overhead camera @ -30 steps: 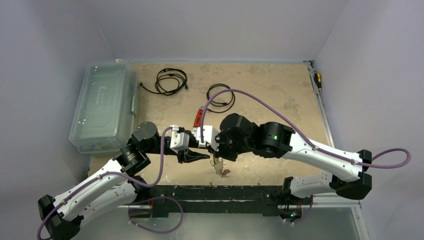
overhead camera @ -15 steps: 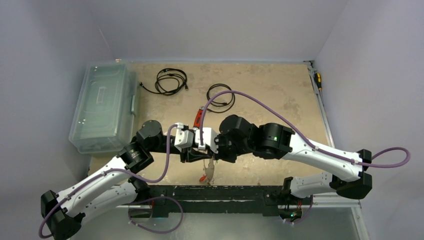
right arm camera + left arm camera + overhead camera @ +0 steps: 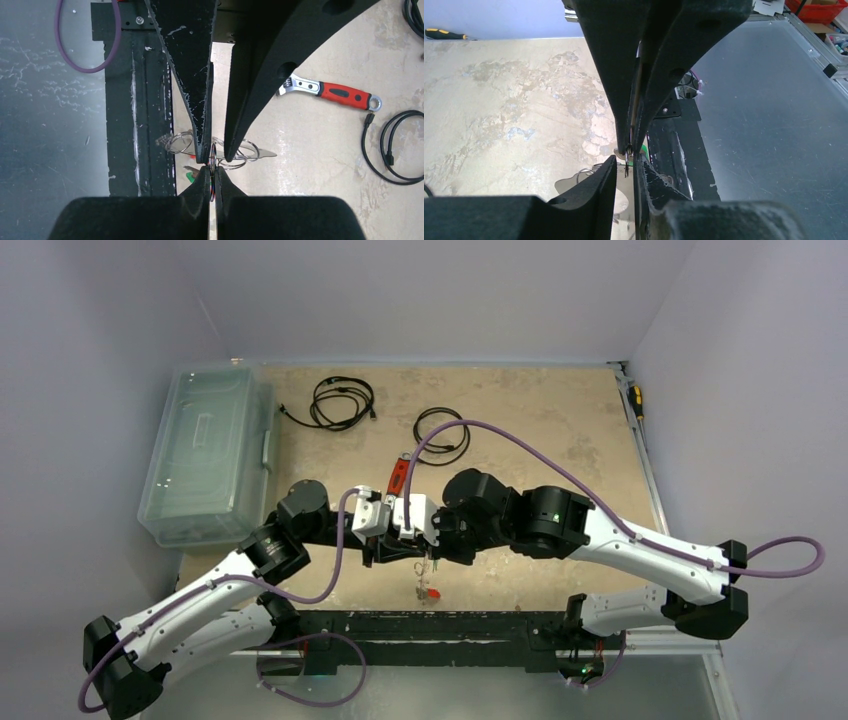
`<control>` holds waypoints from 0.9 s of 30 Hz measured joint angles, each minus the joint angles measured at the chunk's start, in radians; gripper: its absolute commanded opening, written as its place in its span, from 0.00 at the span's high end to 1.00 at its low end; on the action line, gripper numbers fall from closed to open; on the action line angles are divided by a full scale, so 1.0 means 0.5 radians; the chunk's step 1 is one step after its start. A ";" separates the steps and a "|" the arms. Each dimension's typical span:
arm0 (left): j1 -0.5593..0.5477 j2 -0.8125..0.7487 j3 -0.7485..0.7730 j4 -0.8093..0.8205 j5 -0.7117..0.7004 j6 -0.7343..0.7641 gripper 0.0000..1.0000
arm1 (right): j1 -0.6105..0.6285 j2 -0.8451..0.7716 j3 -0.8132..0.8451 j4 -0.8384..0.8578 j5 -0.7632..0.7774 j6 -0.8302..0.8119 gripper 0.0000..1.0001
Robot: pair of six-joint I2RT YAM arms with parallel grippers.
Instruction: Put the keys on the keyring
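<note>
My right gripper [image 3: 211,172] is shut on the thin keyring [image 3: 212,152], seen edge-on and held above the table's near edge. My left gripper [image 3: 626,167] faces it tip to tip. Its jaws are narrowly apart and straddle the same wire, with one finger against it. In the top view the two grippers meet, left [image 3: 397,550] and right [image 3: 428,548]. Keys hang below them, with the red head [image 3: 432,592] lowest. The green head [image 3: 191,176] and a silver key [image 3: 260,152] on smaller rings show under the fingers. The green head also shows in the left wrist view [image 3: 644,148].
A red-handled wrench [image 3: 340,94] lies just behind the grippers [image 3: 397,473]. Two black coiled cables [image 3: 343,400] [image 3: 441,436] lie farther back. A clear plastic box [image 3: 205,450] stands at the left. A screwdriver [image 3: 635,400] lies on the right rail. The black base bar [image 3: 450,625] runs along the near edge.
My left gripper has shifted only slightly and narrowed its jaws. The hanging keys have swung and now hang straighter below the grippers. The right arm has barely moved.
</note>
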 measured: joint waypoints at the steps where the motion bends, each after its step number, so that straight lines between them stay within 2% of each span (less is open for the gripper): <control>1: -0.005 0.000 0.001 0.001 0.004 -0.001 0.85 | 0.000 -0.002 0.000 0.000 0.000 -0.001 1.00; 7: -0.017 0.011 0.000 0.008 0.021 -0.005 0.87 | 0.009 -0.002 0.000 0.002 -0.001 -0.002 1.00; 11: -0.021 0.024 0.000 0.014 0.035 -0.012 1.00 | 0.009 -0.002 0.000 0.002 0.002 -0.008 1.00; 15: -0.022 0.024 0.000 0.014 0.035 -0.013 1.00 | 0.010 -0.002 0.000 -0.002 0.001 -0.009 1.00; 16: -0.022 0.021 0.000 0.011 0.030 -0.011 1.00 | 0.010 -0.002 0.000 -0.002 0.001 -0.010 0.95; 18: -0.023 0.001 0.000 -0.002 0.011 0.002 1.00 | 0.011 -0.007 0.000 0.007 0.002 -0.010 0.72; 20: -0.027 -0.031 0.000 -0.018 -0.018 0.016 1.00 | 0.013 -0.024 0.000 0.035 0.002 -0.002 0.60; 23: -0.030 -0.078 0.001 -0.066 -0.048 0.049 1.00 | 0.021 -0.105 -0.027 0.122 0.011 -0.002 0.53; 27: -0.030 -0.117 0.001 -0.081 -0.056 0.058 1.00 | 0.022 -0.292 -0.127 0.261 0.015 0.008 0.50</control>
